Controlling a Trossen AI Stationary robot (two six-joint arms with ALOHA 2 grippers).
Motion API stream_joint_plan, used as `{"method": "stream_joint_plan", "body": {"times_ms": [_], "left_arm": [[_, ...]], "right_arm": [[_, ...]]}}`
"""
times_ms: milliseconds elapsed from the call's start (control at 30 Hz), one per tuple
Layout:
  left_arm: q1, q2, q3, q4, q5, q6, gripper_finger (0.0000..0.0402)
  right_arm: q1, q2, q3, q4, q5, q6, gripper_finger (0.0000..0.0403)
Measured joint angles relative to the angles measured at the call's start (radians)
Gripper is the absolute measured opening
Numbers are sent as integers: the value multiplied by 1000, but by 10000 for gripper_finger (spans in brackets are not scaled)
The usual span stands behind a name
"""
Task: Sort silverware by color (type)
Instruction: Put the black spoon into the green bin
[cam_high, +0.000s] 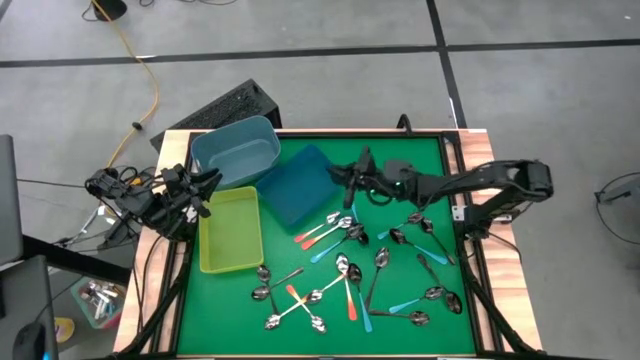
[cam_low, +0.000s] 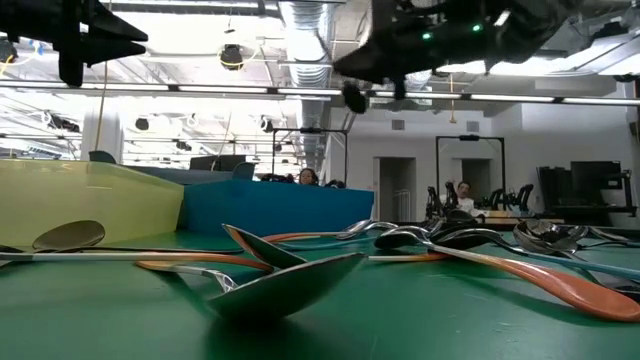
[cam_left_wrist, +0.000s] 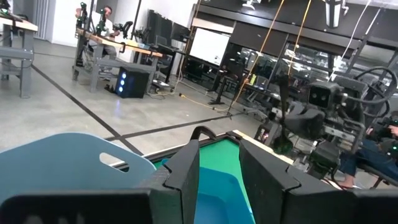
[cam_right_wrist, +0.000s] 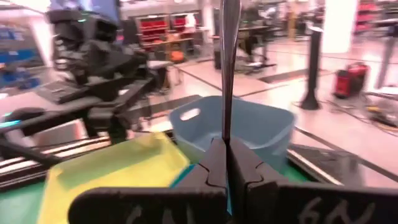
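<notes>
Several spoons (cam_high: 345, 268) with orange, teal or plain metal handles lie scattered on the green mat (cam_high: 425, 165). Three bins stand at the mat's left: a light blue one (cam_high: 237, 150), a dark teal one (cam_high: 298, 187) and a yellow-green one (cam_high: 230, 232). My right gripper (cam_high: 352, 180) hangs above the dark teal bin's right edge, shut on a spoon with a plain metal handle (cam_right_wrist: 229, 62). My left gripper (cam_high: 205, 190) waits open and level beside the yellow-green bin's far left corner, with nothing between its fingers (cam_left_wrist: 186, 171). My right gripper pinches the plain metal spoon between its two fingers, which point level toward the table's left. The shaft (cam_right_wrist: 227, 134) rises straight out of the shut fingertips, lying across them. The spoon is lifted clear of the mat. The fingers hide its lower end.
A black box stands beyond the table's far left corner. The table's wooden rim (cam_high: 168, 150) frames the mat. The mat's far right part is bare. In the low view, spoons (cam_low: 300, 265) lie close in front of the yellow-green bin (cam_low: 90, 205).
</notes>
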Motion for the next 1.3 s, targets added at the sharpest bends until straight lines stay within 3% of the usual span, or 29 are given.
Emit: {"method": "stream_joint_plan", "body": {"times_ms": [300, 500, 700, 933, 1300], "left_arm": [[0, 0, 0, 0, -24, 0, 101], [0, 0, 0, 0, -25, 7, 101], [0, -1, 0, 12, -37, 7, 101], [0, -5, 37, 17, -61, 16, 101], [0, -5, 163, 16, 66, 169, 100]], "right_arm": [[27, 299, 305, -3, -206, -113, 9], [29, 473, 573, -139, -354, -169, 10], [56, 602, 799, -304, -447, -337, 10], [63, 678, 958, -454, -495, -455, 10], [54, 838, 1147, -420, -598, -453, 9]]}}
